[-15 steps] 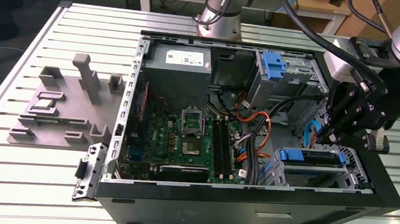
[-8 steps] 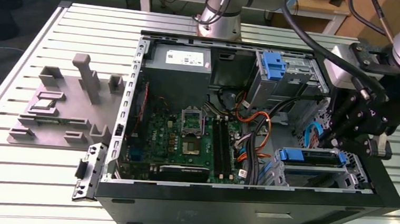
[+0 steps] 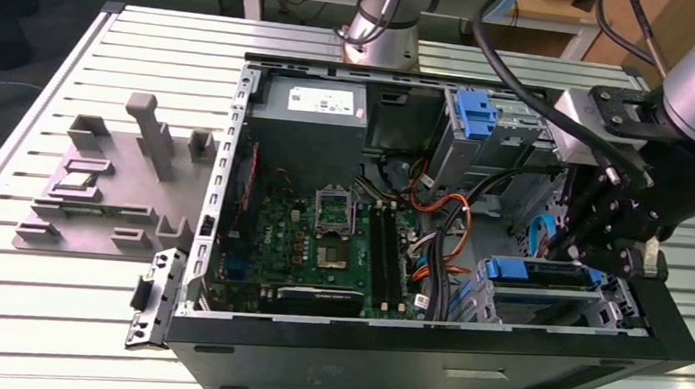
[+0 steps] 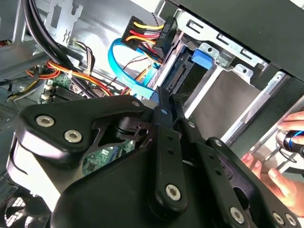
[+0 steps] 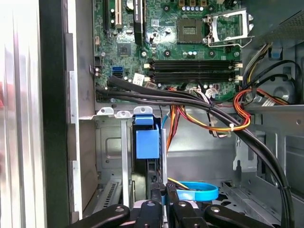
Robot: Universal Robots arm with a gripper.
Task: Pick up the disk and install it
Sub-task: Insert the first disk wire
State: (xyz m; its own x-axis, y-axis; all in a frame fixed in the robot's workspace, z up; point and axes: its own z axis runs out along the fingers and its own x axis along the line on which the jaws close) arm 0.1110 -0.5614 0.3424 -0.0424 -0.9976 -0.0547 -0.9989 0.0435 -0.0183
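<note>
The disk (image 3: 540, 273), a drive in a blue plastic carrier, sits in the lower drive bay at the front corner of the open computer case, on the exterior view's right. The first wrist view has it edge-on in its slot, its blue tab (image 5: 147, 138) facing out. My gripper (image 3: 600, 261) hangs just over the right end of the bay. In both wrist views the two black fingers (image 5: 156, 197) stand pressed close together right behind the disk's connector end (image 4: 182, 79). The gripper (image 4: 170, 102) is shut with nothing held between the fingers.
A blue data cable (image 4: 124, 66) and a bundle of coloured power wires (image 5: 223, 124) run close to the bay. A second blue bracket (image 3: 474, 112) sits in the upper bay, beside the grey power-supply box (image 3: 312, 109). A person's hand (image 4: 273, 166) rests at the case edge. A grey fixture (image 3: 116, 187) stands on the table.
</note>
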